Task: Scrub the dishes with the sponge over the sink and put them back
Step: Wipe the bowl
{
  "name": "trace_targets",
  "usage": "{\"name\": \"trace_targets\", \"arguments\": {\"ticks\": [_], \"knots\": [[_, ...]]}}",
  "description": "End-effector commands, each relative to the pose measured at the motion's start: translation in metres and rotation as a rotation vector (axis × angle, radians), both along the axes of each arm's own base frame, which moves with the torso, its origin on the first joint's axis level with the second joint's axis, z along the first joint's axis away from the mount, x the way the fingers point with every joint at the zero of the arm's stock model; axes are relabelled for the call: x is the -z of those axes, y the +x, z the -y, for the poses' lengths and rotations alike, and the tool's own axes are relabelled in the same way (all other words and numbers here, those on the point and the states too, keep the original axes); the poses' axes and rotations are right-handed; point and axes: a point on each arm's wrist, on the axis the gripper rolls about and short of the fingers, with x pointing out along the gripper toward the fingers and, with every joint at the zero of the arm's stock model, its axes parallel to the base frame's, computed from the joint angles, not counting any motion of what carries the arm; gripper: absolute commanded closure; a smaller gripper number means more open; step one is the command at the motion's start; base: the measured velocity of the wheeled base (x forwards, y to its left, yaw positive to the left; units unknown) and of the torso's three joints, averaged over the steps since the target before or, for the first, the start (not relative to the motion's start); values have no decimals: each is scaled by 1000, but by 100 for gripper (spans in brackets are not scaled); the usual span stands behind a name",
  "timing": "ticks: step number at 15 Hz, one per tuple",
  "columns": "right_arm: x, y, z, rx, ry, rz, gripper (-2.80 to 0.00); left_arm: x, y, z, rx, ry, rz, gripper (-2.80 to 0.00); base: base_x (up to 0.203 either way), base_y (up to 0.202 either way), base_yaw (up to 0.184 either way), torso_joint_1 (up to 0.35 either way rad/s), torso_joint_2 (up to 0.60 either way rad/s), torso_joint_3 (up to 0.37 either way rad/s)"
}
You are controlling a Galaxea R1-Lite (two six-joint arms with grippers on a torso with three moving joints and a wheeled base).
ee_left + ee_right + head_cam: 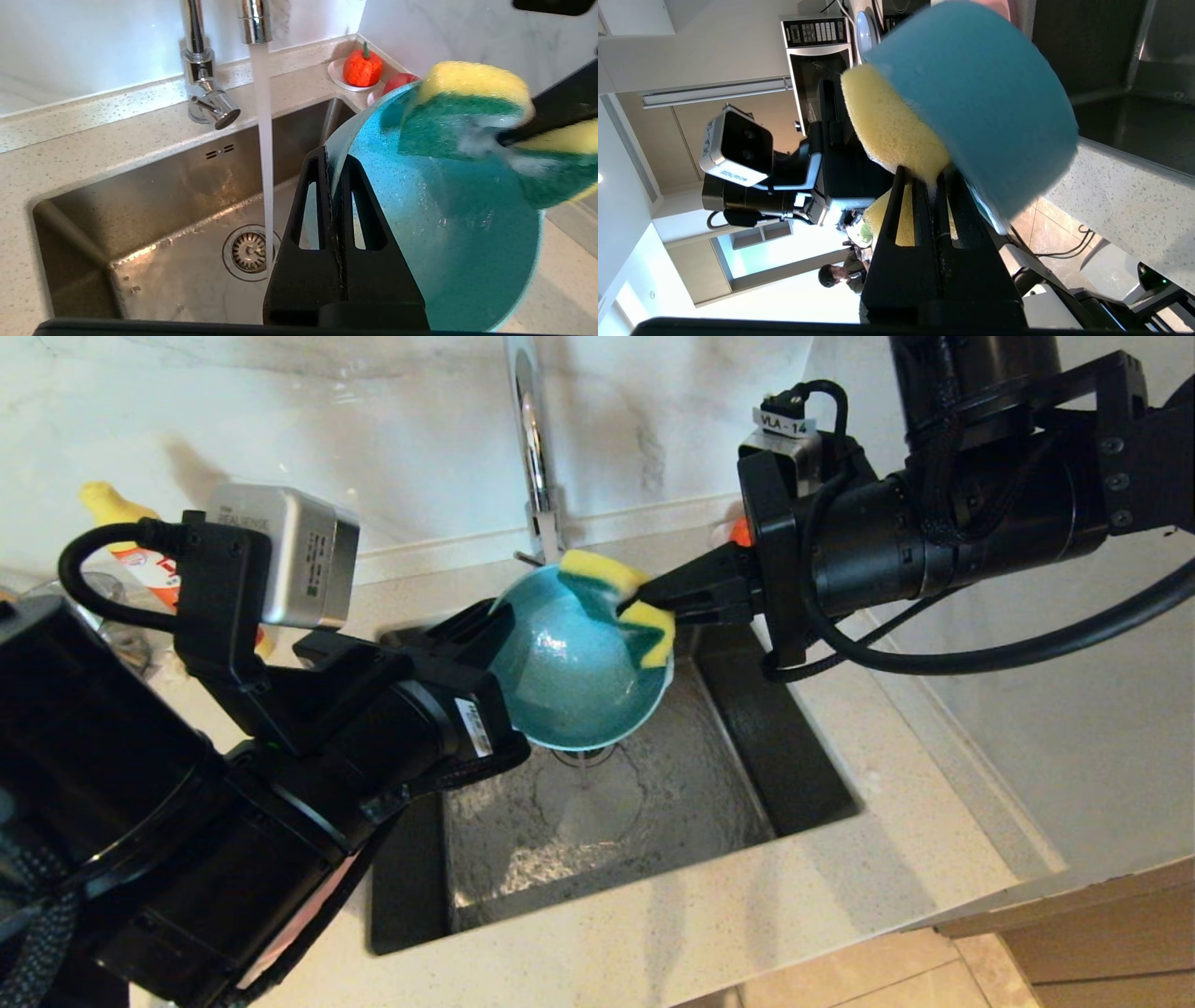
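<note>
Sink point(794, 775) first, since it is the biggest thing before us: a square steel basin set in the speckled counter point(709, 933), with the drain strainer point(249, 252) at its middle and water running from the chrome tap point(196, 51) straight down onto it.

Over the basin, at about twelve o'clock from the drain in the head view, we hold the teal bowl point(574, 672) tipped on edge, its hollow facing up and toward the right arm. Our left gripper point(334, 186) comes in from eight o'clock and is pressed together on the bowl's rim, one finger inside the wall and one outside.

Our right gripper point(653, 602) reaches in level from three o'clock and pinches the sponge point(625, 607) at its waist, so the two yellow ends bulge to either side of the black fingers. The sponge's long axis runs roughly from eleven to five o'clock across the bowl's rim, with the green scouring face laid against the inner wall at the bowl's two o'clock edge.

What the next stroke turns on, as we judge it: the unscrubbed hollow lies toward eight o'clock from the sponge, so the right arm would sweep that way while the left keeps the bowl steady. The pink plate is not clearly in view.
</note>
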Motion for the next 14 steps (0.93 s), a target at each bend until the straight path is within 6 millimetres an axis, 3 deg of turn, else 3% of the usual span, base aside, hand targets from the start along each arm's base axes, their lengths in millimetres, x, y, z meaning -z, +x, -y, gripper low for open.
{"name": "trace_targets", "arguments": {"ticks": [1, 8, 14], "knots": [[2, 1, -2, -6, -2, -11, 0, 2, -2, 2, 10, 6, 1, 0, 0, 0, 0, 0, 0, 0], [6, -3, -5, -13, -27, -47, 0, -3, -2, 2, 11, -10, 12, 0, 0, 0, 0, 0, 0, 0], [-8, -23, 10, -10, -24, -37, 0, -2, 4, -5, -26, -22, 5, 0, 0, 0, 0, 0, 0, 0]]}}
